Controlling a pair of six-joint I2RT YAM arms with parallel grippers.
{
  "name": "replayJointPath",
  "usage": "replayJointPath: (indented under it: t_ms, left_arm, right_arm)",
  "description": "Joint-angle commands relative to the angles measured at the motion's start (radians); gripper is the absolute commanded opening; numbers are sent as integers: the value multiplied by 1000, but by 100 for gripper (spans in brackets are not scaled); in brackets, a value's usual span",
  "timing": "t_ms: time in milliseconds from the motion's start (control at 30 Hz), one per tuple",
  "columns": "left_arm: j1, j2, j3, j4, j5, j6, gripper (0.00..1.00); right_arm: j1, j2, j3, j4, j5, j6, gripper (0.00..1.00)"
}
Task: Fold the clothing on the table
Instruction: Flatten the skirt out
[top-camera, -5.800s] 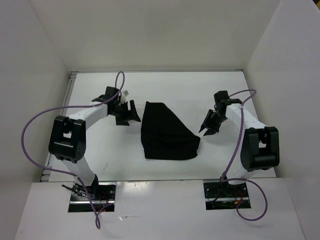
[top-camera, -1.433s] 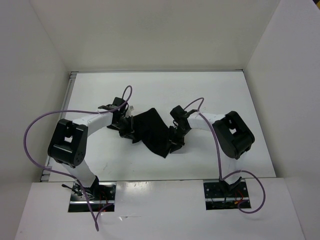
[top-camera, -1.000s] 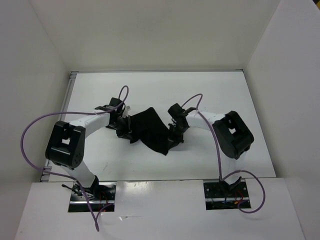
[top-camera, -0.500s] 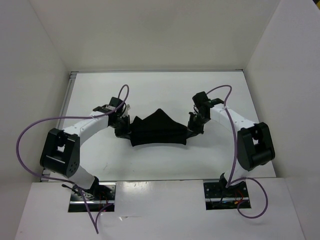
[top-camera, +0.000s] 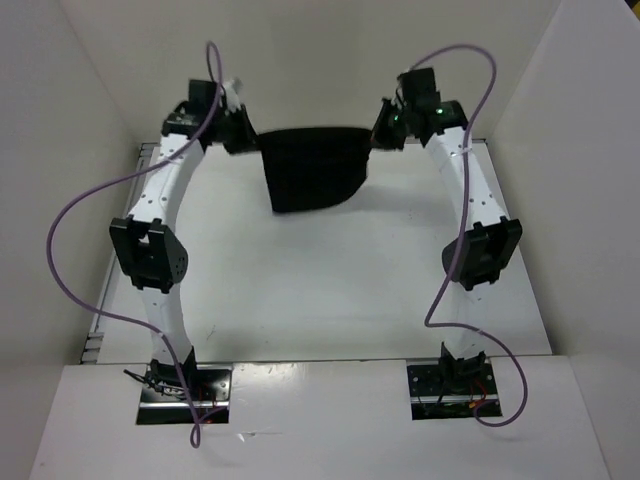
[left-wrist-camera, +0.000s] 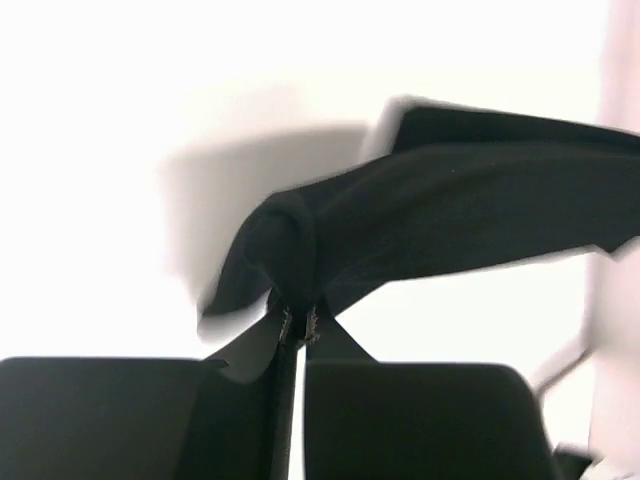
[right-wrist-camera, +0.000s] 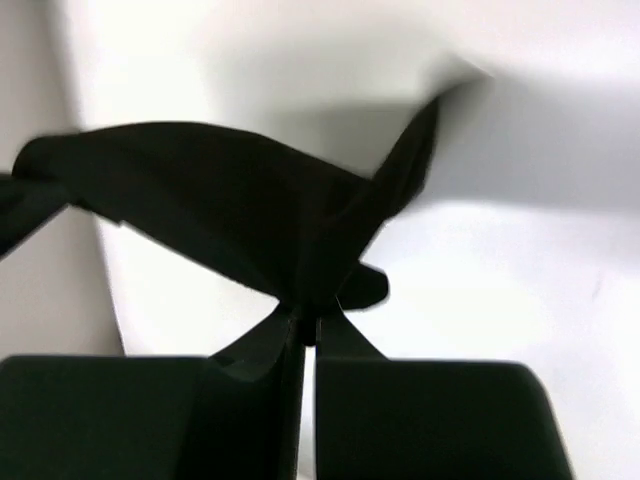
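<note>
The black clothing (top-camera: 313, 168) hangs stretched between both grippers, high above the far part of the white table (top-camera: 330, 290). My left gripper (top-camera: 250, 143) is shut on its left top corner and my right gripper (top-camera: 378, 137) is shut on its right top corner. Its top edge runs taut and level, and the rest drapes down with a rounded lower edge. In the left wrist view the fabric (left-wrist-camera: 450, 220) bunches into the shut left gripper (left-wrist-camera: 296, 322). The right wrist view shows the cloth (right-wrist-camera: 220, 210) pinched in the right gripper (right-wrist-camera: 308, 328).
White walls close the table in at the back (top-camera: 310, 70), left and right. A thin metal rim (top-camera: 140, 170) runs along the table's left side. Both arms are stretched far forward, with purple cables (top-camera: 90, 200) looping beside them.
Both arms have swung up and toward the back wall, lifting the clothing off the table. The garment has gone from a low bunched strip to a taut hanging sheet.
</note>
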Motion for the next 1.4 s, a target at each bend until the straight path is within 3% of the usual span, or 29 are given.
replayJointPath:
  t_ms: [0,33,100,200,233,267,300,333,400,467,500,633,767,867,1033,1067,1200,1267,1300,1367]
  left_arm:
    - [56,-33,349,-36,101,20,0]
    - [65,-33,404,-62,85,20,0]
    - [79,-48,434,-62,85,20,0]
    - [88,-142,229,11,107,20,0]
    - [88,-200,20,86,108,20,0]
    - [88,-226,-91,121,126,-9,0]
    - [88,-249,-199,152,144,-24,0]
    - [88,-284,-406,207,158,-39,0]
    - [77,-307,-601,256,186,-82,0]
    - [64,-318,-837,306,222,-105,0]
    - [51,-318,-900,306,223,-130,0]
    - [31,-318,-1103,320,256,-130,0]
    - [20,-386,-1192,292,284,-109,4]
    - [20,-436,-1205,260,284,-87,14]
    - [20,-504,-1183,186,275,-78,61]
    - [20,-525,-1183,177,275,-78,62]
    - [20,-559,-1174,143,266,-78,64]
    - [20,-548,-1143,160,266,-78,60]
    - [20,-535,-1125,171,281,-78,47]
    - [20,-481,-1055,226,307,-87,19]
  right_arm:
    - [-23,40,429,-168,138,-59,0]
    - [-23,40,512,-158,158,-59,0]
    - [-39,-11,490,-143,126,-59,0]
    - [-49,-84,314,-120,79,-80,0]
    - [-40,-110,142,-77,62,-80,0]
    - [-40,-139,38,-43,45,-80,0]
    - [-40,-208,-180,-7,13,-67,0]
    - [-40,-241,-295,77,-21,-44,0]
    - [-30,-317,-602,148,-101,-19,0]
    - [-2,-347,-781,224,-210,16,1]
    - [12,-357,-938,241,-233,30,1]
    - [111,-448,-1213,293,-303,108,1]
    - [200,-534,-1310,261,-316,187,3]
    - [201,-575,-1299,213,-316,196,16]
    - [211,-611,-1215,127,-260,210,30]
    - [211,-626,-1205,118,-250,220,30]
    - [211,-637,-1179,66,-200,243,33]
    - [211,-646,-1138,66,-150,265,28]
    - [211,-646,-1124,93,-104,289,18]
    - [211,-635,-1112,142,-58,312,7]
